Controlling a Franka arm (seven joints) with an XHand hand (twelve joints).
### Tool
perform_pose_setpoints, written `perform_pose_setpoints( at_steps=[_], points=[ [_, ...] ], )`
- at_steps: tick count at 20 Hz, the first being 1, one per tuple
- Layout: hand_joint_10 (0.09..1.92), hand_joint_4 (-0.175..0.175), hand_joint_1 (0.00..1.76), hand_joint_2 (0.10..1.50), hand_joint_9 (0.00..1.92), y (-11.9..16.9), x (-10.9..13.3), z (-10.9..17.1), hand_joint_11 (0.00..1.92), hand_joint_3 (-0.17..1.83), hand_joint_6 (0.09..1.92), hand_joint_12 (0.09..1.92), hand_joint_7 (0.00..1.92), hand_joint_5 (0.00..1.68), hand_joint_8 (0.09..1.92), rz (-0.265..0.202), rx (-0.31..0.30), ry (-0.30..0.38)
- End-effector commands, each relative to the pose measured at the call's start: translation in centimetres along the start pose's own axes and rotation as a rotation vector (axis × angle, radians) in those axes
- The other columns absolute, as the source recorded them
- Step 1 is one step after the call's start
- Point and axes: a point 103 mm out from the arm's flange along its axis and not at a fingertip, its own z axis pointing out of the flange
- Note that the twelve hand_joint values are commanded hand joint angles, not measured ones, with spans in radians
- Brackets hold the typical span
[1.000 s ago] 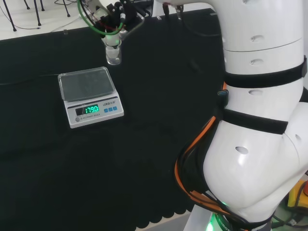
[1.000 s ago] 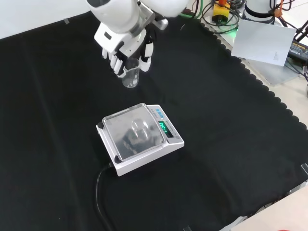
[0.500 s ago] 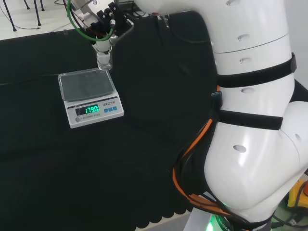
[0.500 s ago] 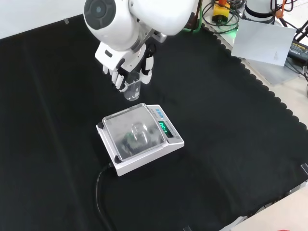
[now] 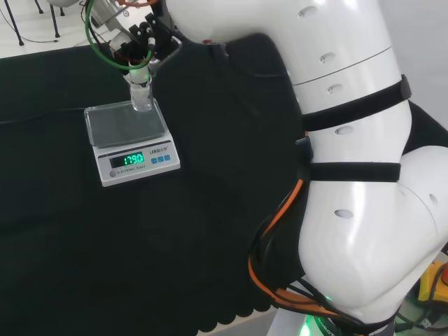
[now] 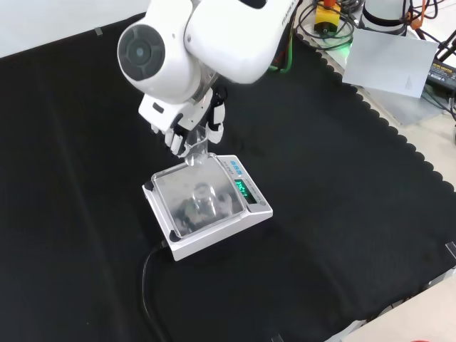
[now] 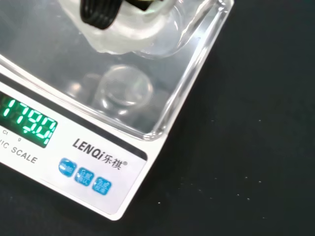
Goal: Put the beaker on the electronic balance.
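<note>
The clear glass beaker hangs upright in the hand, whose fingers and thumb are curled round its upper part. The beaker is over the far edge of the white electronic balance in the front view. In the head view the beaker is over the far right corner of the balance, under the hand. I cannot tell whether its base touches the clear pan cover. A round reflection shows on the cover in the wrist view, and the green display is lit.
A black cable runs from the balance toward the cloth's near edge in the front view. The arm's big white links stand at the head view's right. A round-capped link sits just above the hand. Cables and a grey sheet lie beyond the cloth's scalloped edge.
The hand has carried the beaker from the bare cloth beside the balance to above the pan's edge, leftward in the head view and nearer in the front view. The balance's display reads the same.
</note>
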Motion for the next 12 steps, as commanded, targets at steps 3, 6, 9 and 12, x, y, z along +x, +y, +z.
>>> perform_pose_setpoints(
  at_steps=[3, 6, 9, 12],
  points=[
    [0.88, -0.017, 1.08, 1.11, 1.07, 2.0, 1.8, 1.1, 0.83, 0.04, 1.08, 1.22, 0.99, 0.94, 0.89, -0.038, 0.044, -0.011],
    [0.88, -0.017, 1.08, 1.11, 1.07, 2.7, 2.1, 1.4, 0.83, 0.04, 1.08, 1.22, 0.99, 0.94, 0.89, -0.042, 0.057, -0.011],
    [0.88, -0.018, 1.08, 1.11, 1.07, 3.0, 2.3, 1.6, 0.83, 0.04, 1.08, 1.22, 0.99, 0.94, 0.89, -0.044, 0.064, -0.008],
    [0.88, -0.018, 1.08, 1.11, 1.07, 3.5, 2.7, 1.8, 0.83, 0.04, 1.08, 1.22, 0.99, 0.94, 0.89, -0.050, 0.072, -0.002]
  ],
)
